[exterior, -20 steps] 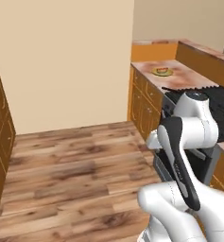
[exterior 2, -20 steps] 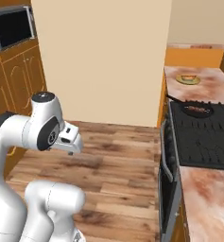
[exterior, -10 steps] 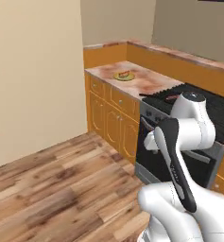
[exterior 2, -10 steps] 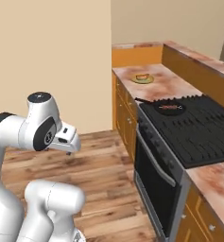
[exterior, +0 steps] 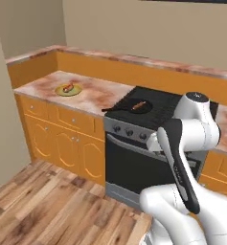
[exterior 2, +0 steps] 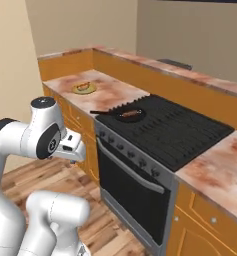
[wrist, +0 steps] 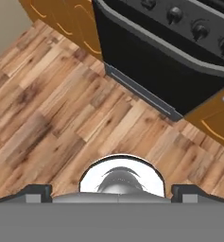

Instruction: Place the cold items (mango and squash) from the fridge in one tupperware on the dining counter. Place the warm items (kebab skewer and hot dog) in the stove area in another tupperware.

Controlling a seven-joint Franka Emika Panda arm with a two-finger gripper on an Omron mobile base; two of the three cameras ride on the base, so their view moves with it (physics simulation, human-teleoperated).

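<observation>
A dark pan sits on the front left of the black stove with a long reddish food item in it. On the counter left of the stove, a yellow-green plate carries another small brownish item. I cannot tell which is the skewer and which the hot dog. My gripper hangs low in front of the oven door and points down at the wooden floor. It is open, with its dark fingertips far apart and nothing between them. The hand is folded in close to the arm.
Orange cabinets run under the marble counter. A raised counter ledge runs behind the stove, with a flat grey object on it. A beige wall stands at the left, and wooden floor lies in front.
The base has turned and driven, so the whole scene swung: the stove and counter, off to the right before, now stand straight ahead and closer. The arm keeps its folded pose.
</observation>
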